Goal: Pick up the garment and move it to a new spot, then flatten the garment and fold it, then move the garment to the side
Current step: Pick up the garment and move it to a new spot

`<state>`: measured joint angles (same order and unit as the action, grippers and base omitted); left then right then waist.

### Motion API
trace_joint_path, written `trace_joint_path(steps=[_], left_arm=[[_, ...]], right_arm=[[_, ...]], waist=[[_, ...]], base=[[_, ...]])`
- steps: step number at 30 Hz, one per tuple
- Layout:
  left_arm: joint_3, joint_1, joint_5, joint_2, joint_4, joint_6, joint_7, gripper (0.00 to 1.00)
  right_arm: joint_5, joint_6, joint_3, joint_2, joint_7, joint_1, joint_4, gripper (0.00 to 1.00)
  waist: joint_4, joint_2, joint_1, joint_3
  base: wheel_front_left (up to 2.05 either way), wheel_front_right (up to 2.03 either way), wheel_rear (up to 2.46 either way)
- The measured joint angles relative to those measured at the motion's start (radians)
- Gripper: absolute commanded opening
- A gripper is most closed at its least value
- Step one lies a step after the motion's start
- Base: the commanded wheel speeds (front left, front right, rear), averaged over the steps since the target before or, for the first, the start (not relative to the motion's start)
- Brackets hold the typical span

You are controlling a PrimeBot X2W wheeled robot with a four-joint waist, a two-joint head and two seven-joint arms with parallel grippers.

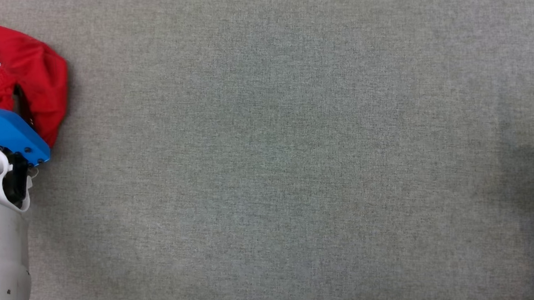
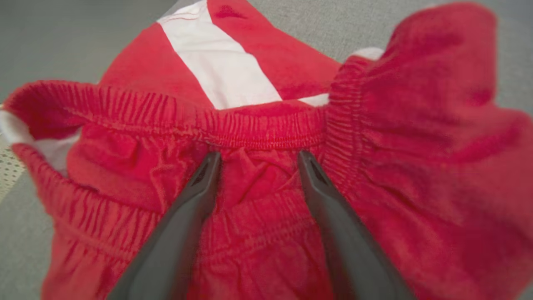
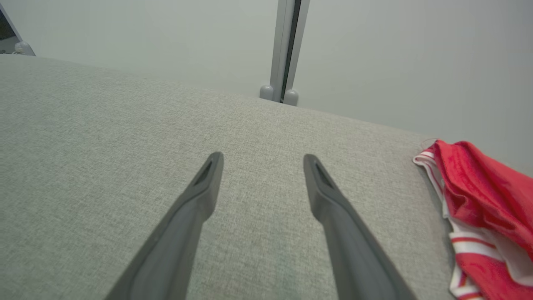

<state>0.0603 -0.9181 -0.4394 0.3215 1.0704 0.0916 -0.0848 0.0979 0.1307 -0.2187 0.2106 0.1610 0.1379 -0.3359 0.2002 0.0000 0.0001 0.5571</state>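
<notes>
Garment: The crumpled red fabric shorts with white stripes point(image 1: 39, 79) lay bunched at the far left corner of the grey woven-cloth counter point(image 1: 269, 169), well apart from its bare middle.
Left hand: The left hand point(image 2: 259, 160) stood wide open right over the heap. Its dark fingers straddled a loose fold just below the gathered elastic waistband point(image 2: 258, 129), and it gripped nothing yet.
Right hand: The right hand point(image 3: 262, 160) was open as well and empty. It hovered above bare counter at the right side, well apart from the shorts.
Step in hand: By the look of it, this was the first pick, with the close not yet made.
Risk, thin pinch: If the fingers shut on that single soft fold and missed the waistband, the cloth could slide out on the lift.
Risk, too much cloth: The waistband doubled back on itself here. A deep bite could take several layers, and the shorts would come up knotted and be harder to flatten.
Risk, the edge: The right wrist view showed another red garment close to the counter's rim. A push or drag by the right hand might tip it off.
Risk, pressing down: Tips driven too low could snag the counter's weave.
Risk, one-handed carry: With the right hand so far off, the garment would likely hang twisted.
</notes>
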Motion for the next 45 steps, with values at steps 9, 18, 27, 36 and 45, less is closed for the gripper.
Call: trace_joint_path(steps=[9, 18, 27, 36, 45], left_arm=[[0.014, -0.026, -0.034, -0.007, 0.074, 0.024, -0.018, 0.00], [0.040, -0.029, -0.015, 0.022, 0.058, 0.032, 0.126, 0.00], [0.109, -0.101, 0.042, 0.018, -0.074, 0.032, 0.251, 0.00], [0.188, -0.151, 0.086, -0.022, -0.334, 0.033, 0.248, 0.00], [0.282, -0.106, 0.103, -0.101, -0.599, 0.024, 0.159, 0.00]], right_arm=[[0.003, 0.000, 0.018, -0.003, -0.011, 0.007, 0.031, 1.00], [0.018, 0.000, 0.026, -0.046, -0.064, -0.001, 0.111, 1.00], [0.028, 0.000, 0.036, -0.099, -0.119, -0.039, 0.193, 1.00], [0.046, 0.000, 0.050, -0.141, -0.169, -0.063, 0.252, 1.00], [0.072, 0.000, 0.072, -0.156, -0.221, -0.068, 0.318, 1.00]], waist=[[-0.013, 0.0000, -0.0001, -0.039], [-0.039, 0.0000, -0.0001, -0.141], [-0.094, 0.0000, -0.0003, -0.259], [-0.215, 0.0000, -0.0003, -0.315], [-0.357, 0.0000, -0.0003, -0.326]], base=[[0.00, 0.00, 0.00], [0.00, 0.00, 0.00], [0.00, 0.00, 0.00], [0.00, 0.00, 0.00], [0.00, 0.00, 0.00]])
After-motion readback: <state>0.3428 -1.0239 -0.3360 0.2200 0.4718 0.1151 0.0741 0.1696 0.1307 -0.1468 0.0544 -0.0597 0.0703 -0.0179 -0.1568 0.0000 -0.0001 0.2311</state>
